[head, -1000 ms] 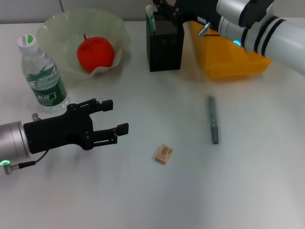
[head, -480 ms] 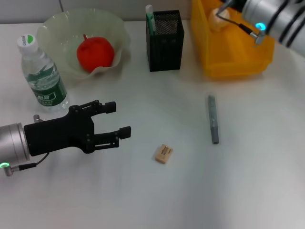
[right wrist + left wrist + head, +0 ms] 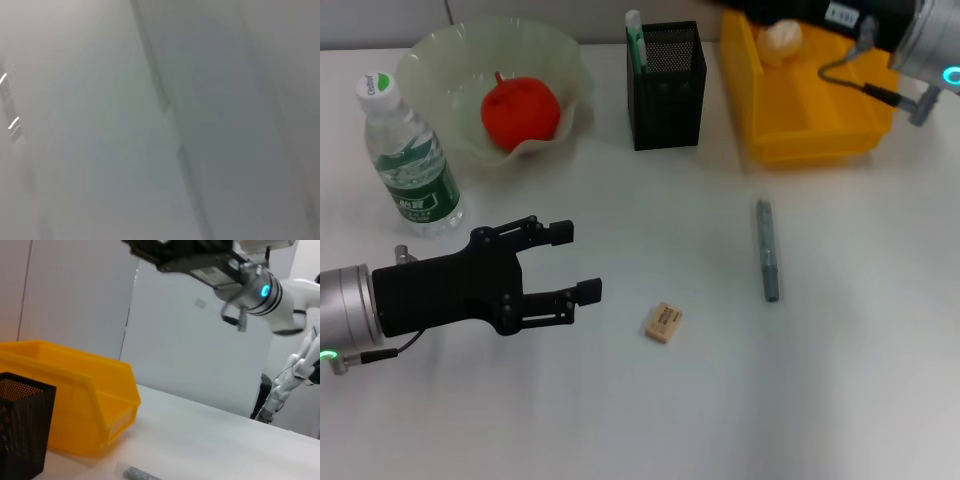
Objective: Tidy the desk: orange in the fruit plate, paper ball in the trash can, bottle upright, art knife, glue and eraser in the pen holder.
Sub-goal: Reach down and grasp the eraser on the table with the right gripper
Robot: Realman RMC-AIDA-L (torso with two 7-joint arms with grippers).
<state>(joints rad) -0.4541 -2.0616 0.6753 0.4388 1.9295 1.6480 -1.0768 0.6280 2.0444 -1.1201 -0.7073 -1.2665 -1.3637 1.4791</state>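
My left gripper is open and empty, low over the table, left of the tan eraser. The grey art knife lies flat to the eraser's right; its tip shows in the left wrist view. The orange sits in the fruit plate. The bottle stands upright beside it. The pen holder holds a green-and-white stick. The paper ball lies in the trash can. My right gripper is at the top edge, above the trash can.
The right arm crosses the back right corner, with a cable hanging over the bin. In the left wrist view the trash can and the pen holder stand side by side, with the right arm high above.
My right arm has swung from over the pen holder up and away, uncovering the paper ball. My left gripper has crept a little toward the eraser.
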